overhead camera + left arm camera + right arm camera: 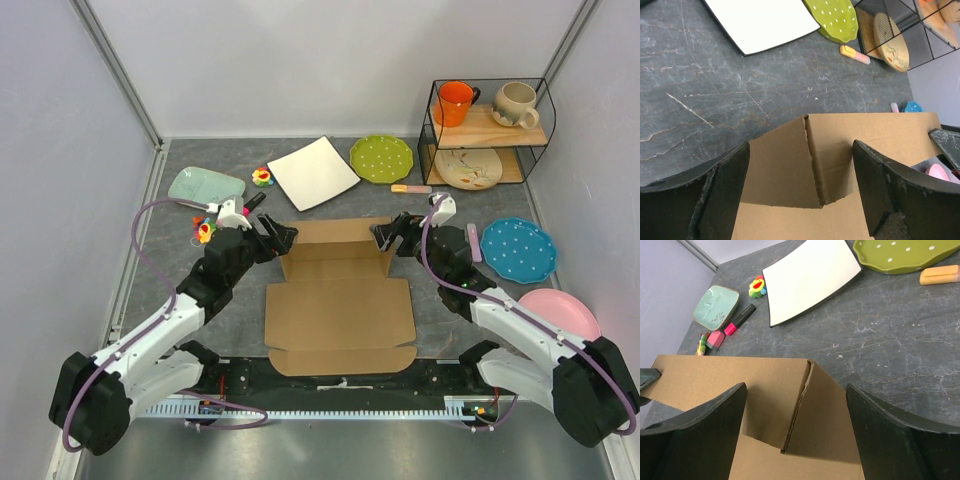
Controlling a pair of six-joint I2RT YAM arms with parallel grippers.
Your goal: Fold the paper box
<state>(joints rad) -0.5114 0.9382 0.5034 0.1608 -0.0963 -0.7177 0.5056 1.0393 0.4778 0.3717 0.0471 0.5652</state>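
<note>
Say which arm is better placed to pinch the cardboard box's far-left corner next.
Left, likely. The open left tool straddles that corner of the brown corrugated cardboard box; the right tool straddles the far-right corner.

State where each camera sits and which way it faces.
Top external: above, behind the bases, looking down on the paper box; both arms show.
Left wrist: on the left arm, facing the box's far-left corner; left gripper open.
Right wrist: on the right arm, facing its far-right corner; right gripper open.
Shared: both wrist views show the white plate.
</note>
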